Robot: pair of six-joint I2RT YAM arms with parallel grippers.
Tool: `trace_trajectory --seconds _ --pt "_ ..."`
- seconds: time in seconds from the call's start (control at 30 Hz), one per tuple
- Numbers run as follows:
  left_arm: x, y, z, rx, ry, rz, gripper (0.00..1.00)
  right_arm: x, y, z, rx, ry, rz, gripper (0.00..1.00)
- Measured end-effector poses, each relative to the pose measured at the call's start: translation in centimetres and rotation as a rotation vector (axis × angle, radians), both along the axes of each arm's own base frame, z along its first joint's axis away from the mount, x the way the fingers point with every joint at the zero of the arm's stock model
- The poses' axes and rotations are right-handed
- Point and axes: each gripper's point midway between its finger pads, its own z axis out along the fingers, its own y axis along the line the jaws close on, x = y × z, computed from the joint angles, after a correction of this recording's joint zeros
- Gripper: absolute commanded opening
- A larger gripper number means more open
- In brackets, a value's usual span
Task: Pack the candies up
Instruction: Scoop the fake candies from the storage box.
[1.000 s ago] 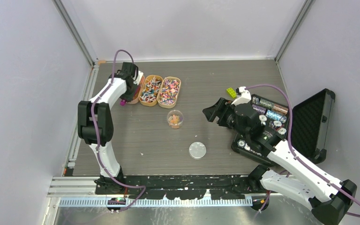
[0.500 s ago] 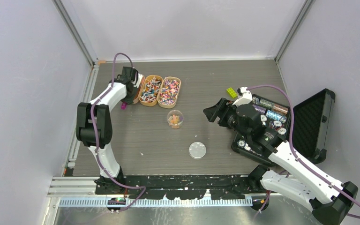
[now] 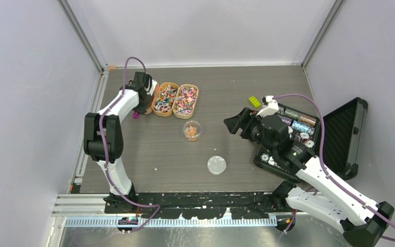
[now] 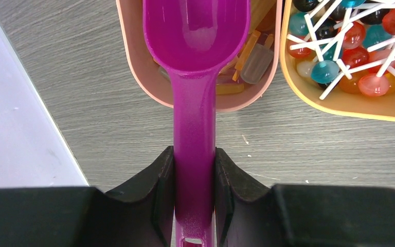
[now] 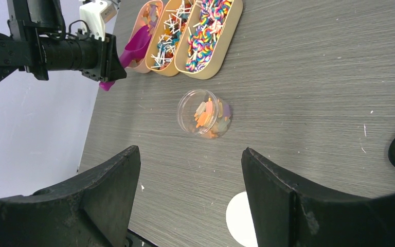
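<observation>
Plastic jar (image 3: pixel 199 126) of candies (image 3: pixel 191 133) — lid (image 3: pixel 216 165) apart

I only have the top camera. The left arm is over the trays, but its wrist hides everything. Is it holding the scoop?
Observer: Yes. On the left wrist camera, the left gripper is clamped on the purple scoop by its handle.
Operator: Anything in the scoop?
Observer: No. The part of its bowl in view is bare, and it sits over the leftmost tray, which holds orange candies.
Operator: How full is the tub?
Observer: On the right wrist camera, the open tub looks only partly filled, with orange and pale pieces.
</observation>
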Motion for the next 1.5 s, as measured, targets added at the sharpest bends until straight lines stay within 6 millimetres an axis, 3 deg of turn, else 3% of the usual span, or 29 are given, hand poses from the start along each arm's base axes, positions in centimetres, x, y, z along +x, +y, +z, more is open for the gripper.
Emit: trace_trajectory --seconds 0.53,0.9,1.33,1.5 --pt "-1.2 0.4 -0.9 0.006 -0.031 0.016 0.00 -0.7 -0.6 0.8 0.024 -0.026 0.000 0.76" --pt "-1.8 0.4 -1.3 -0.013 -0.092 0.034 0.00 -0.9 -0.8 0.2 0.018 -0.014 -0.004 0.76" --pt "-2.6 -0.3 -0.5 0.004 -0.140 0.012 0.00 -1.3 -1.3 0.2 0.027 -0.018 -0.009 0.76" --pt "-2.9 -0.5 1.7 -0.008 -0.189 0.006 0.00 -1.4 -1.3 0.1 0.021 -0.014 -0.012 0.76"
